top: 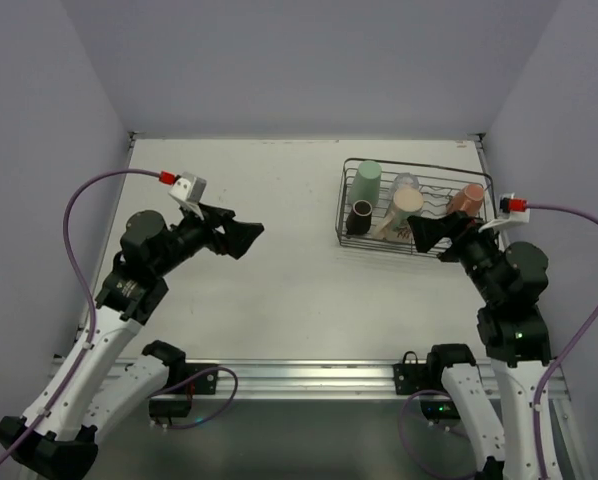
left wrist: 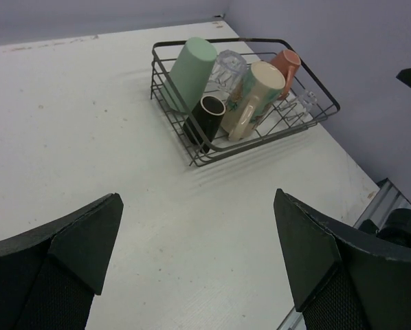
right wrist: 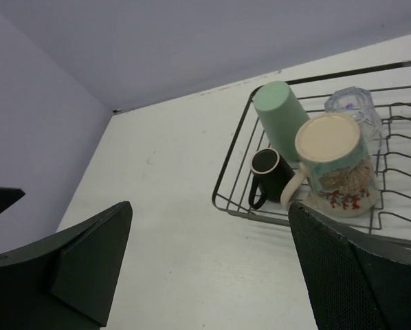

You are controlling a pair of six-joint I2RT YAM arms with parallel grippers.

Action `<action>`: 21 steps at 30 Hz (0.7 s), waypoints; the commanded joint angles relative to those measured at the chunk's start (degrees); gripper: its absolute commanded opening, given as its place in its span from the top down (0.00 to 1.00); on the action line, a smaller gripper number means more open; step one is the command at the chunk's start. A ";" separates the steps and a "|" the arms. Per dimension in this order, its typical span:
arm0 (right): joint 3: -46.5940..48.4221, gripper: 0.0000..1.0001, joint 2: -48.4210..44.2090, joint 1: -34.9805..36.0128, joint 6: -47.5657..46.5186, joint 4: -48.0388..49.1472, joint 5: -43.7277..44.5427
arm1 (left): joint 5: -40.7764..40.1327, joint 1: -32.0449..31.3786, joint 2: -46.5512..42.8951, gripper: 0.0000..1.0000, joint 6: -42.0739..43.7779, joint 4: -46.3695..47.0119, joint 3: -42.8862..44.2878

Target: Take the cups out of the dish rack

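The dark wire dish rack (top: 341, 205) stands at the back right of the table. It holds a mint green cup (top: 367, 183), a small dark mug (top: 362, 215), a cream patterned mug (top: 404, 210), a clear glass (top: 405, 184) and a salmon-pink cup (top: 467, 200). My left gripper (top: 241, 238) is open and empty, hovering mid-table left of the rack. My right gripper (top: 431, 238) is open and empty at the rack's near edge. The left wrist view shows the rack (left wrist: 274, 135), mint cup (left wrist: 192, 65) and dark mug (left wrist: 205, 118). The right wrist view shows the mint cup (right wrist: 280, 117), dark mug (right wrist: 271, 173) and cream mug (right wrist: 336, 165).
Grey walls enclose the white table (top: 259, 290) on the left, back and right. A metal rail (top: 299, 375) runs along the near edge between the arm bases. Purple cables loop beside each arm.
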 commanded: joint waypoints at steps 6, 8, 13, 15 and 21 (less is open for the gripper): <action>4.60 0.01 11.69 0.98 -3.78 -3.17 12.97 | 7.36 -0.21 -1.12 0.00 2.02 1.98 -3.20; 5.83 0.01 14.17 2.91 -4.49 -2.90 15.77 | 5.88 -1.01 -1.38 0.00 2.19 2.15 -3.99; 10.38 0.01 26.09 7.22 -7.73 -2.11 30.36 | -3.07 -1.36 -1.91 0.00 0.96 1.81 -6.55; 12.94 0.01 30.25 9.68 -8.88 -3.77 35.36 | -4.49 -1.27 -1.91 0.00 1.84 -0.21 -5.76; 21.12 0.01 43.17 11.62 -9.50 -4.92 37.49 | -7.75 -1.80 -4.11 0.00 3.69 -1.54 -5.93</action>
